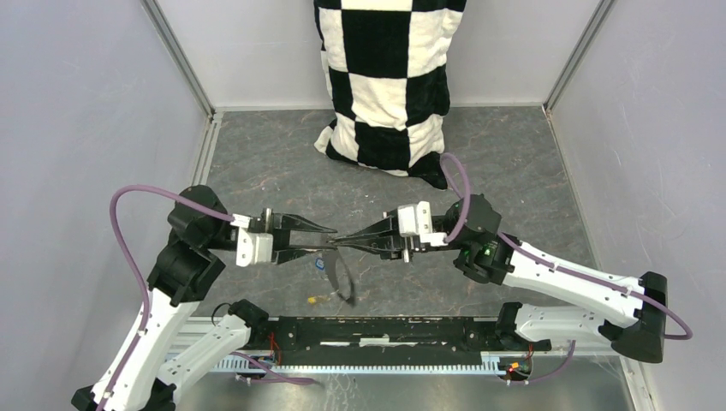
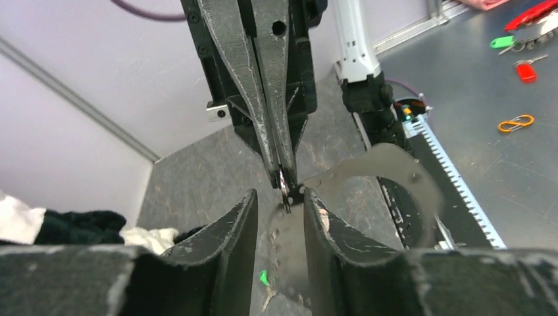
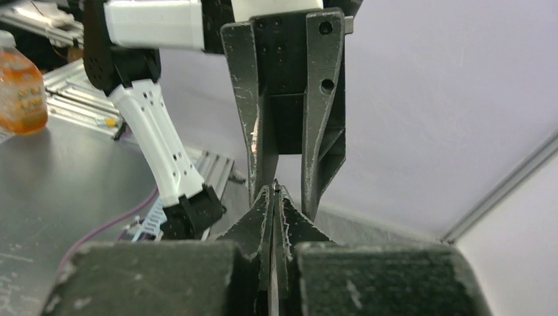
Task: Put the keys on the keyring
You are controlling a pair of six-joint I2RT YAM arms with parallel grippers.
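The keyring (image 1: 341, 276), a dark strap loop, hangs in mid-air between the two arms over the table's middle. My right gripper (image 1: 344, 241) is shut on a small metal ring at the strap's top, which the left wrist view shows pinched at its tips (image 2: 284, 191). My left gripper (image 1: 332, 241) faces it tip to tip, open, its fingers either side of that spot. In the left wrist view the blurred strap (image 2: 395, 161) curves off to the right. A green key (image 2: 263, 277) hangs low by the strap. A yellow key (image 1: 317, 300) lies on the table below.
A black-and-white checkered cloth (image 1: 385, 77) stands at the back centre. The arms' base rail (image 1: 385, 330) runs along the near edge. Grey walls close in the left, right and back. Outside the cell lie an orange clip (image 2: 515, 123) and a bottle (image 3: 20, 79).
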